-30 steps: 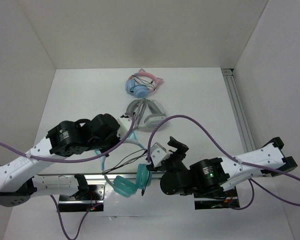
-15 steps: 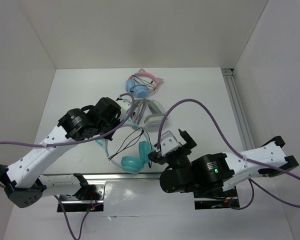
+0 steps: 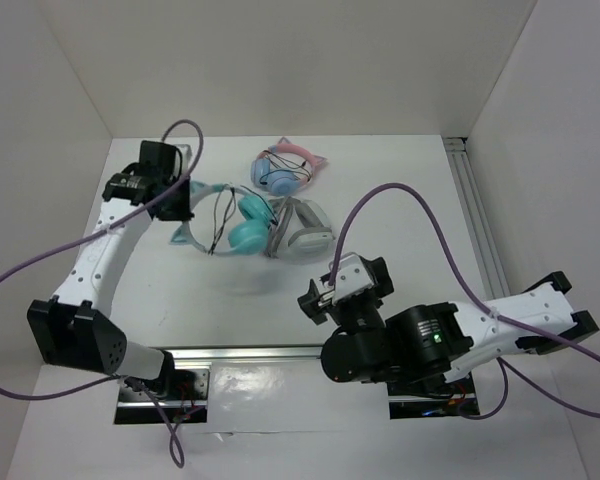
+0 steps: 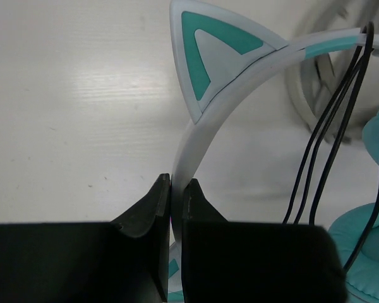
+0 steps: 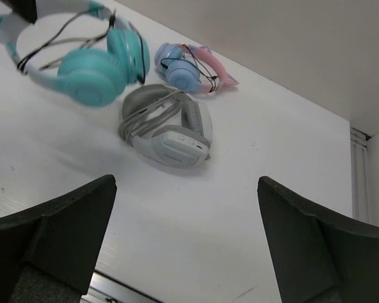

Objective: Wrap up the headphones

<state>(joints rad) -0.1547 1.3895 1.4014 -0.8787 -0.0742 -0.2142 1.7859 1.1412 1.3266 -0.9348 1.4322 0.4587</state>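
Note:
The headphones [image 3: 246, 226], teal ear cups on a pale headband with cat ears, are at the far left of the table, close beside the grey-white set. My left gripper [image 4: 175, 186] is shut on the pale headband [image 4: 202, 136] just below one cat ear [image 4: 215, 57]. Loops of the thin black cable [image 4: 328, 151] hang across the band toward a teal cup [image 4: 366, 278]. In the top view the left gripper [image 3: 184, 203] is at the band's left end. My right gripper [image 5: 186, 182] stands wide open and empty, well short of the headphones [image 5: 91, 76], which look blurred there.
Grey-white headphones [image 3: 300, 230] lie just right of the teal pair. Blue-and-pink cat-ear headphones [image 3: 285, 170] lie behind them. White walls close in the table on three sides. A metal rail [image 3: 475, 225] runs along the right edge.
My left arm has carried the headphones from the near edge to the far left, up beside the grey-white set. My right gripper opened fully and stays near the front.

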